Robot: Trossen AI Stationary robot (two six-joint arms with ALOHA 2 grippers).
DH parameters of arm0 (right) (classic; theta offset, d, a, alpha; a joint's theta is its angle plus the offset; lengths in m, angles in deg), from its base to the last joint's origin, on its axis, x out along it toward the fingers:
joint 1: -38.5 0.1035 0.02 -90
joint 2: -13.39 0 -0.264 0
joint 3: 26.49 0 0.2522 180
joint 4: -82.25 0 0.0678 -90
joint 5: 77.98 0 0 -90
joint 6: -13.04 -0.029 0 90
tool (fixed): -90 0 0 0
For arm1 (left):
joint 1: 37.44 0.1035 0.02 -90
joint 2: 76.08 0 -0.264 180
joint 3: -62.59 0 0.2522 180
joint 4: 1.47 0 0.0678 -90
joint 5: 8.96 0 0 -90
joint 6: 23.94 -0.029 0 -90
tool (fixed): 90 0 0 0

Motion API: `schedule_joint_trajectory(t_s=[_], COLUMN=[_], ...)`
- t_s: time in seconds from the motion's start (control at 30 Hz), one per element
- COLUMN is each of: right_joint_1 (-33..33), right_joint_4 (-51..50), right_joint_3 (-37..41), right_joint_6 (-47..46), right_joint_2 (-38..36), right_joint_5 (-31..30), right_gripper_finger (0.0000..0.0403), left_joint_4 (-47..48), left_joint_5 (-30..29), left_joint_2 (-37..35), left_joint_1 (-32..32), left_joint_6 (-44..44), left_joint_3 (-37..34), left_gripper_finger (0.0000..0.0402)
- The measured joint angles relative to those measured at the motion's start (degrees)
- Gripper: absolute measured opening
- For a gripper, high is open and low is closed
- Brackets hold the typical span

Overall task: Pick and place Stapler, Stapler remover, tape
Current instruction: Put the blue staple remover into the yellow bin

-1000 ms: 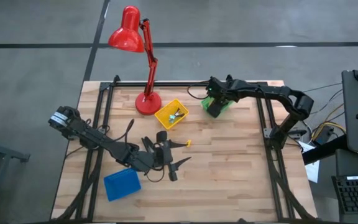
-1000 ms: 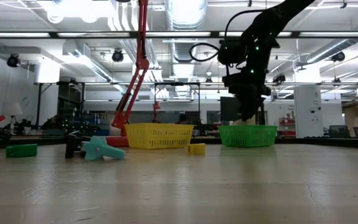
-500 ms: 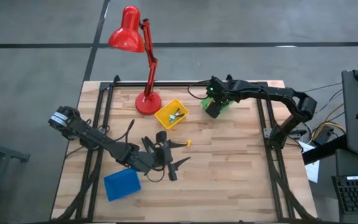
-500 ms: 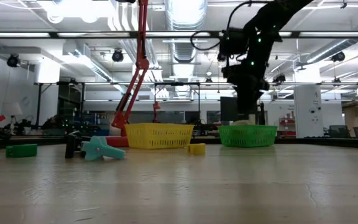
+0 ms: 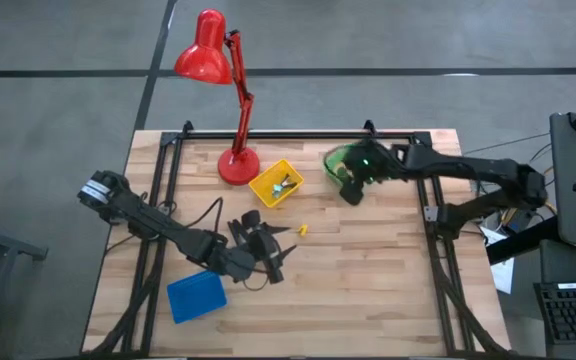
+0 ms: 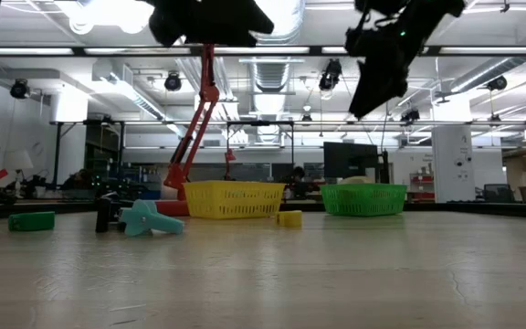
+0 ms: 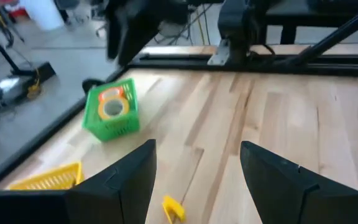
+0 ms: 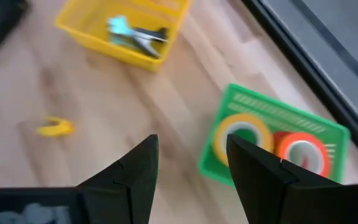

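Right hand open, empty, hovering beside green basket w/ tape inside. Left hand open, empty, above the surface. Stapler not clearly visible. Risk: arms crossing mid-surface could clip basket.

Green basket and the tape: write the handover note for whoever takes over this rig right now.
Right hand: open, empty, raised beside the green basket.
Left hand: open, empty, over mid-table.
Done: a yellow tape roll and an orange-red tape roll lie in the green basket. The yellow basket holds teal and dark items I cannot identify.
Left: a black item, possibly the stapler, a teal item and a small yellow piece lie on the table.
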Motion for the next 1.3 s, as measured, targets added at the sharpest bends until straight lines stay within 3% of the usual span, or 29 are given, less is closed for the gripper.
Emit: schedule_joint_trajectory(t_s=[0.33,0.63,0.7,0.93,1.13,1.3], right_joint_1=[10.6,15.6,16.1,17.6,18.0,18.2], right_joint_4=[11.1,22.8,24.4,26.2,27.4,27.6], right_joint_3=[11.9,18.9,20.0,21.3,21.8,21.9], right_joint_6=[-4.9,-4.9,-5.5,-5.7,-5.7,-5.7], right_joint_2=[-11.1,-15.0,-15.2,-15.0,-15.0,-15.0], right_joint_5=[0.2,0.2,0.2,0.5,0.4,0.4], right_gripper_finger=[0.018,0.0168,0.0166,0.0156,0.0148,0.0141], left_joint_4=[1.2,2.8,4.9,15.5,27.8,30.3], left_joint_5=[2.5,4.7,6.1,21.1,22.3,24.1], left_joint_2=[0.0,0.0,-0.1,-1.2,-1.0,-1.0], left_joint_1=[0.0,1.5,1.6,1.3,1.2,0.9], left_joint_6=[4.7,4.5,4.6,9.2,17.1,20.0], left_joint_3=[-3.9,-3.4,-3.2,-2.8,-2.9,-3.3], left_gripper_finger=[0.0234,0.0234,0.0234,0.0234,0.0234,0.0234])
